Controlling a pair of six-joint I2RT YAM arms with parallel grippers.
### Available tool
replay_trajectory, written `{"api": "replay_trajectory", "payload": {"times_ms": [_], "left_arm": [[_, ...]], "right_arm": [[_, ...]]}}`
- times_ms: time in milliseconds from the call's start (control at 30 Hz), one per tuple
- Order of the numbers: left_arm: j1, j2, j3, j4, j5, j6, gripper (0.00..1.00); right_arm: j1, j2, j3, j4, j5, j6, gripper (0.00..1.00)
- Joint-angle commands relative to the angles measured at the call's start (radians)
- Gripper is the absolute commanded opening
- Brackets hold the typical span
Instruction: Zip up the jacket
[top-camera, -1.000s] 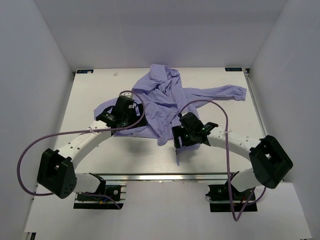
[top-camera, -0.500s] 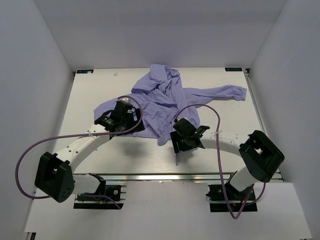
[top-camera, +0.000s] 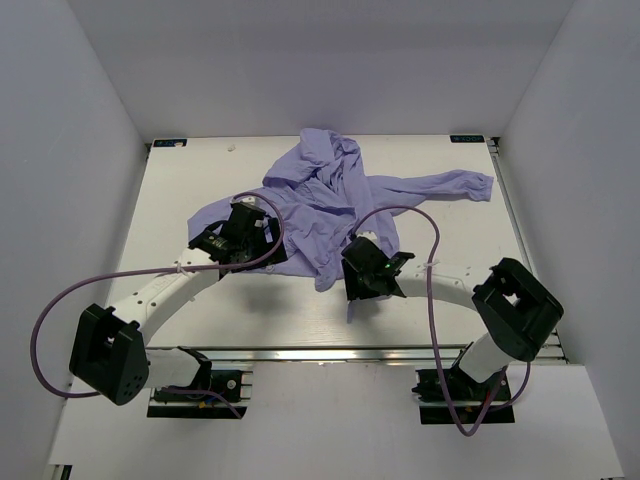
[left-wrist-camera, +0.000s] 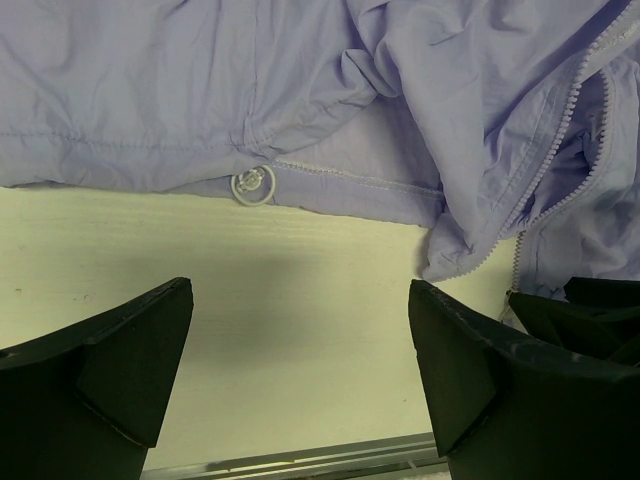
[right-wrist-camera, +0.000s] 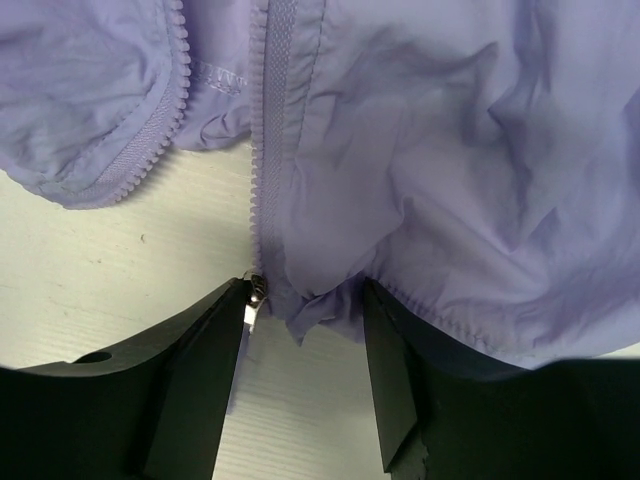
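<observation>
The lavender jacket (top-camera: 330, 200) lies crumpled and unzipped in the middle of the table, one sleeve stretched to the right. My left gripper (top-camera: 243, 238) is open and empty over bare table just in front of the jacket's hem (left-wrist-camera: 130, 160), fingers spread wide (left-wrist-camera: 300, 290). My right gripper (top-camera: 358, 268) is at the hem's near corner. In the right wrist view its fingers stand partly open (right-wrist-camera: 305, 290) on either side of the zipper's bottom end. The metal slider (right-wrist-camera: 255, 294) touches the left finger. The zipper teeth (right-wrist-camera: 268, 130) run up from it.
A white cord toggle (left-wrist-camera: 252, 185) hangs at the hem. The other zipper half (left-wrist-camera: 560, 150) curves along the open front edge. The table's front rail (left-wrist-camera: 300, 462) is close below the left gripper. White walls enclose the table on three sides.
My right gripper has come down a little at the jacket's near corner, so its fingers now bracket the zipper end. The left gripper shifted slightly left, then stayed.
</observation>
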Motion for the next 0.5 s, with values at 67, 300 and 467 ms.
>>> {"api": "replay_trajectory", "payload": {"times_ms": [67,300,467], "left_arm": [[-0.003,-0.044,0.021,-0.004,-0.011,-0.006,0.98],[-0.003,-0.073,0.008,0.015,0.005,0.000,0.98],[-0.003,-0.084,0.005,0.021,0.016,0.003,0.98]], "right_arm": [[0.001,0.009,-0.017,-0.033,-0.026,0.002,0.59],[0.001,-0.045,-0.005,-0.033,-0.056,0.008,0.60],[0.001,-0.049,0.009,-0.045,-0.059,0.027,0.60]]}}
